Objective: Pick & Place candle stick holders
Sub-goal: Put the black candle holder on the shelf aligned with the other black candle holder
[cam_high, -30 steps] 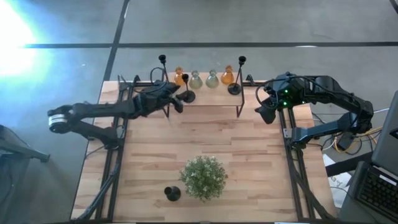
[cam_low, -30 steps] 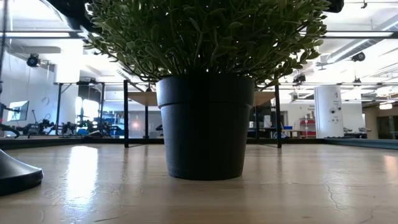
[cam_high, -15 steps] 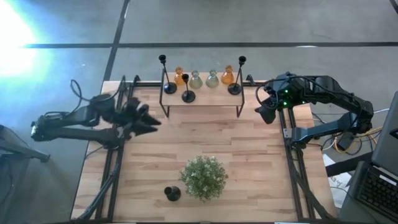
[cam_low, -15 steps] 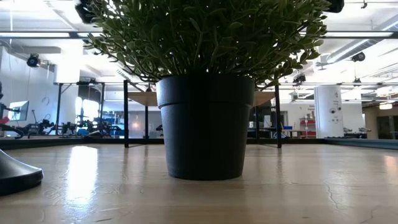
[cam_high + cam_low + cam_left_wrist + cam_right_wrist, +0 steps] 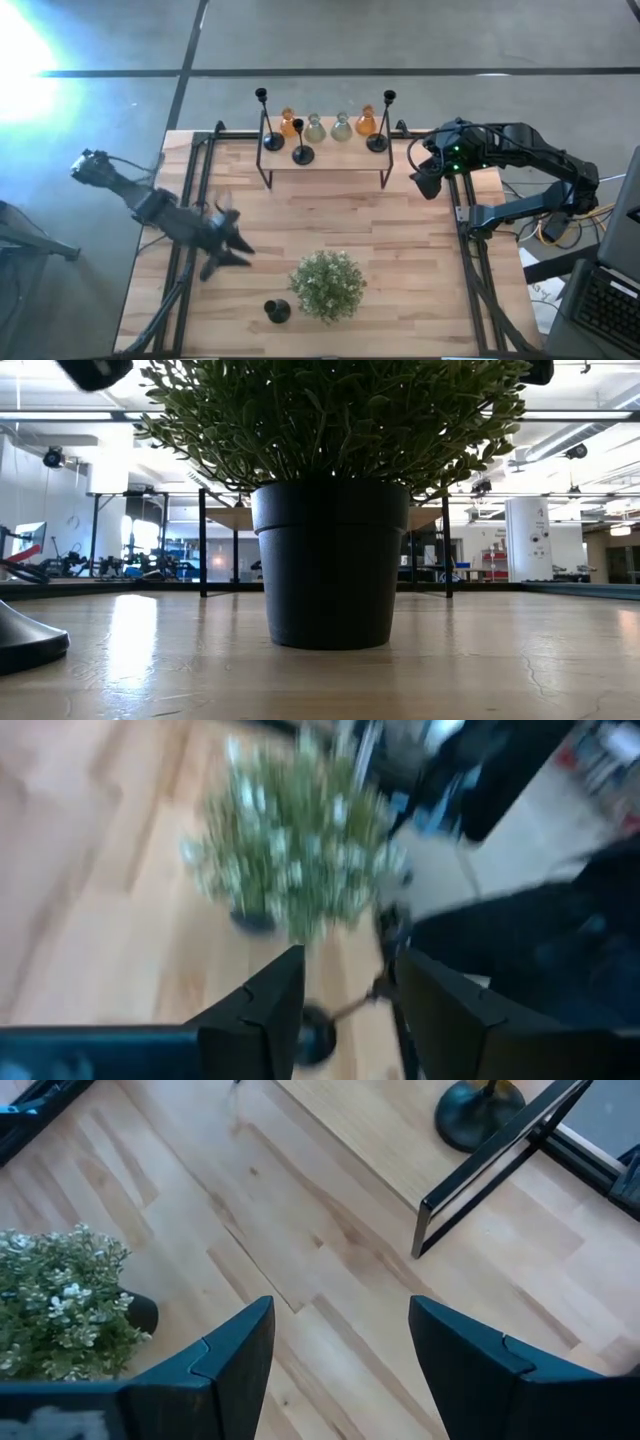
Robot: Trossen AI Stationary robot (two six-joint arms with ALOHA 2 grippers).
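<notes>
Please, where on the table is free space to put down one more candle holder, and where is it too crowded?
Free: the bare wood between the potted plant and the right gripper, and the strip between the plant and the shelf. Crowded: the shelf, with three candle stick holders and vases; also around the left gripper and the fourth holder.

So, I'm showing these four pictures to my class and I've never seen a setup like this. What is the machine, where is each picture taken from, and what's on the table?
Two dark robot arms work at a wooden table. One picture looks straight down, one sits at table height in front of the potted plant, and two come from cameras on the arms' wrists. A raised shelf carries three black candle stick holders and four small glass vases. A fourth holder stands beside the plant. The left gripper, open and empty, hangs over the table's left side. The right gripper, also open and empty, waits by the shelf's right end.
</notes>
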